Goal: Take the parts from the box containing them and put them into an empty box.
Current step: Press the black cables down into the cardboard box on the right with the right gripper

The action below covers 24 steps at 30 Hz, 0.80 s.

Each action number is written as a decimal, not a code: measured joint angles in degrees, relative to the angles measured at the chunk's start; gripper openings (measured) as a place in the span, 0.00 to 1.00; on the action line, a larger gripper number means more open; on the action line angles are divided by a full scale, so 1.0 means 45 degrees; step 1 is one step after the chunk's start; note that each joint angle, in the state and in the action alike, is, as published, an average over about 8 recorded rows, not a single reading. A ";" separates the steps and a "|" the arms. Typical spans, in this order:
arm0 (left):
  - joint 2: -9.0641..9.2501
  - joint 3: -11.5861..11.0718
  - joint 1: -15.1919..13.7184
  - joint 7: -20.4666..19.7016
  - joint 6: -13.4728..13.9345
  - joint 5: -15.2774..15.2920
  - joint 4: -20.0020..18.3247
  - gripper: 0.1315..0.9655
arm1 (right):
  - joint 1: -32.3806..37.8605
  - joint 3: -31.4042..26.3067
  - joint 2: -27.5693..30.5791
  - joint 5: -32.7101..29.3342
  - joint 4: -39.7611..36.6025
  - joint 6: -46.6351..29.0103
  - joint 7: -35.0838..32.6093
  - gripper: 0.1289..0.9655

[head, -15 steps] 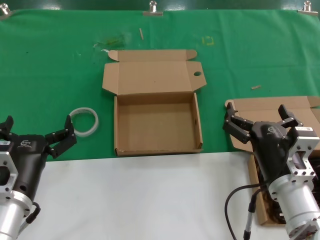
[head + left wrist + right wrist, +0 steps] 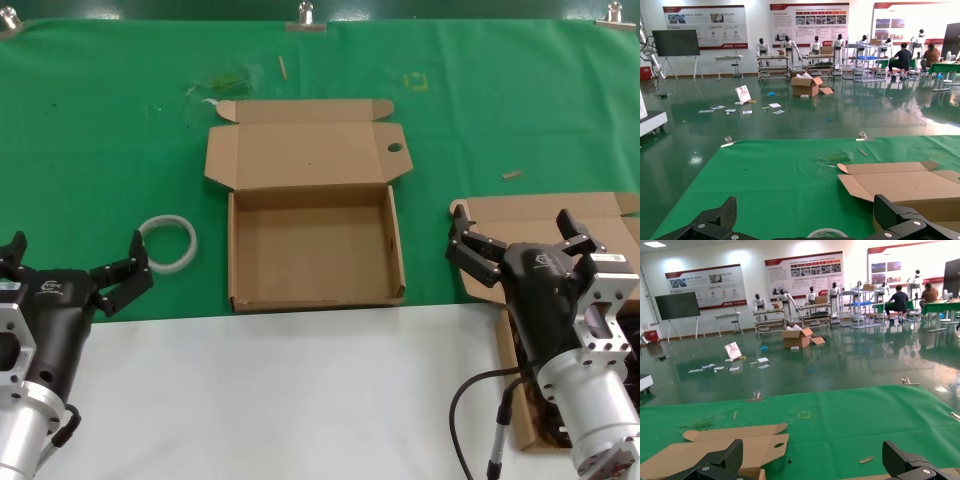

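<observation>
Both my end effectors, left (image 2: 70, 262) and right (image 2: 522, 240), spread apart; only head view shows empty box (image 2: 314, 250) floor.

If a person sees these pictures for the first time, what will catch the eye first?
First, the open empty box in the middle of the green cloth, its lid flap folded back. Then the two black grippers near the front: the left gripper open beside the white tape ring, the right gripper open over the second box.
</observation>
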 joint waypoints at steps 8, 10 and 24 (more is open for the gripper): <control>0.0000 0.0000 0.0000 0.0000 0.0000 0.0000 0.0000 1.00 | -0.0006 -0.0252 0.0001 0.0122 0.0025 0.0223 -0.0062 1.00; 0.0000 0.0000 0.0000 0.0000 0.0000 0.0000 0.0000 1.00 | -0.0016 -0.0486 -0.0004 0.0285 0.0044 0.0483 -0.0188 1.00; 0.0000 0.0000 0.0000 0.0000 0.0000 0.0001 0.0000 1.00 | -0.0472 -0.2252 -0.0021 0.3334 0.1037 0.4705 -0.4941 1.00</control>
